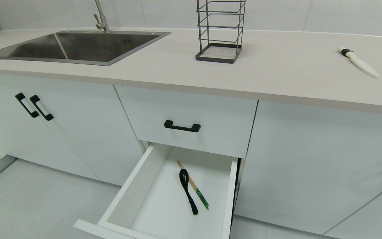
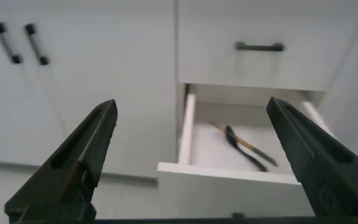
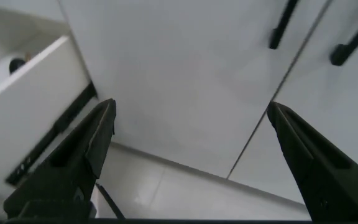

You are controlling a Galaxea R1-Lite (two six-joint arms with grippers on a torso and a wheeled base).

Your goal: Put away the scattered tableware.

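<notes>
Both claws hang spread and empty, the left claw (image 2: pixel 191 107) looking into the open drawer (image 2: pixel 229 175) with spoon (image 2: pixel 246 150) and chopsticks (image 2: pixel 221 129) lying ahead of it, so I'd say the right claw (image 3: pixel 191 109) should rise to the knife (image 1: pixel 358 62) on the counter (image 1: pixel 277 66) well above it and pinch it squarely.

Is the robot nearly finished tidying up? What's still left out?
Partly. Done: the black spoon and the chopsticks lie inside the open drawer. In hand: nothing, as the left claw and right claw are both open and empty. Left: the white knife is out on the counter, and the drawer probably needs closing afterwards.
</notes>
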